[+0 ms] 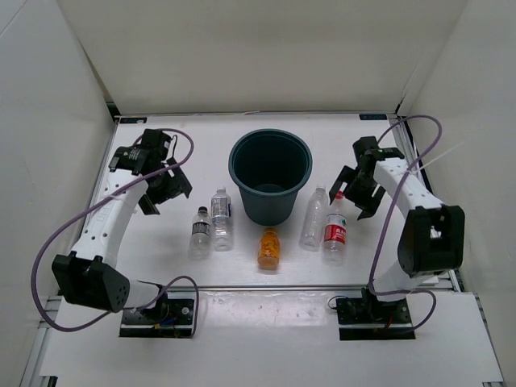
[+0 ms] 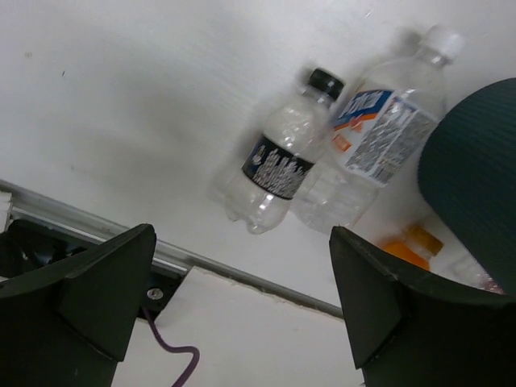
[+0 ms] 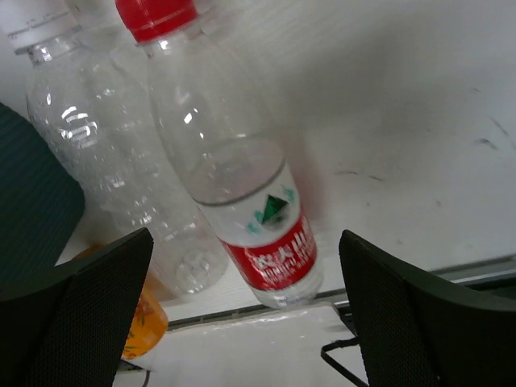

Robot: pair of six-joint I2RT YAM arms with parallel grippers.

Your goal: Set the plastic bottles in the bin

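Note:
The dark teal bin stands at the table's middle back. Five bottles lie in front of it: a small clear one with a black cap, a clear one with a blue and white label, an orange one, a plain clear one and a red-capped, red-labelled one. My left gripper is open and empty, left of the bottles. My right gripper is open and empty, just right of the red-capped bottle. The left wrist view shows the black-capped bottle and the labelled one.
White walls close in the table on the left, back and right. A metal rail runs along the near edge, with both arm bases and their cables in front of it. The bin's wall shows at the edge of each wrist view.

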